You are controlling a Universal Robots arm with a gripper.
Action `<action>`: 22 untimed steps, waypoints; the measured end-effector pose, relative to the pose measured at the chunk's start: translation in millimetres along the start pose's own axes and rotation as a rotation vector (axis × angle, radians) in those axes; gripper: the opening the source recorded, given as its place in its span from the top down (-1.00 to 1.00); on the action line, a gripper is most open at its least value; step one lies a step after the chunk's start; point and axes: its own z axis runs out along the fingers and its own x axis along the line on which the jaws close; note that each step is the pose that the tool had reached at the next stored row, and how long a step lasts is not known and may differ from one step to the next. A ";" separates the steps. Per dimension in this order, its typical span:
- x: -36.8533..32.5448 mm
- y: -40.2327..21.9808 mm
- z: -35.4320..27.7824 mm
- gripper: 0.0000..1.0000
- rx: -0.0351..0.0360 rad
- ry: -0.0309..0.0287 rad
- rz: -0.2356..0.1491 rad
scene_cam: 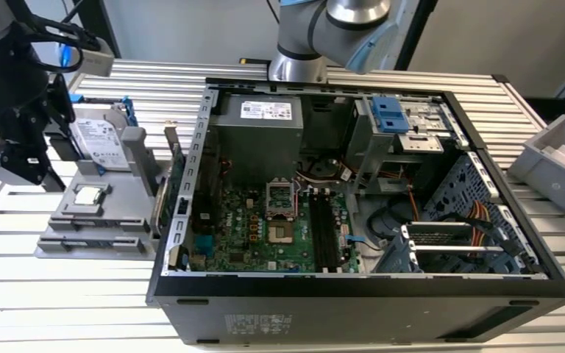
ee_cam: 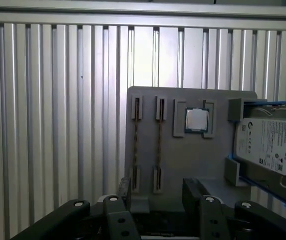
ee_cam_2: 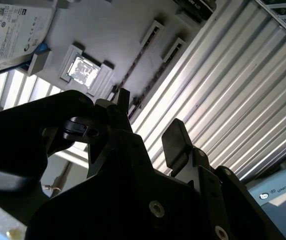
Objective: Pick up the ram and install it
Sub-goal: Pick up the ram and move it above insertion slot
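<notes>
The gripper (ee_cam: pixel 157 192), black, two-fingered: fingers (ee_cam: pixel 124 187) spread apart with nothing between them, hanging above the slatted aluminium table (ee_cam: pixel 58 125) and touching nothing. The ram (ee_cam: pixel 158 145): a thin stick seen edge-on, standing in a slot of the grey fixture (ee_cam: pixel 182 165), directly ahead of the gap between the fingers and not gripped. A second strip (ee_cam: pixel 135 145) of the same look stands parallel just beside it (in line with one finger rather than with the gap). Processor chip (ee_cam: pixel 196 120): square, silver-topped, seated in the same fixture, a little farther from the gripper than the ram. Hard drive (ee_cam: pixel 267 142): silver, in a blue frame, at the fixture's far side. Green circuit card (scene_cam: pixel 168 173): upright at the fixture's edge away from the gripper. Computer case (scene_cam: pixel 361 290): side panel off, motherboard (scene_cam: pixel 253 228) exposed, well apart from the gripper, beyond the fixture. Grey bin (scene_cam: pixel 558 162): farthest from the gripper, past the case.
</notes>
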 end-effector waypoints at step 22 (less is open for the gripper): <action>0.4 -0.1 13.1 -1.00 0.0000 0.0043 0.000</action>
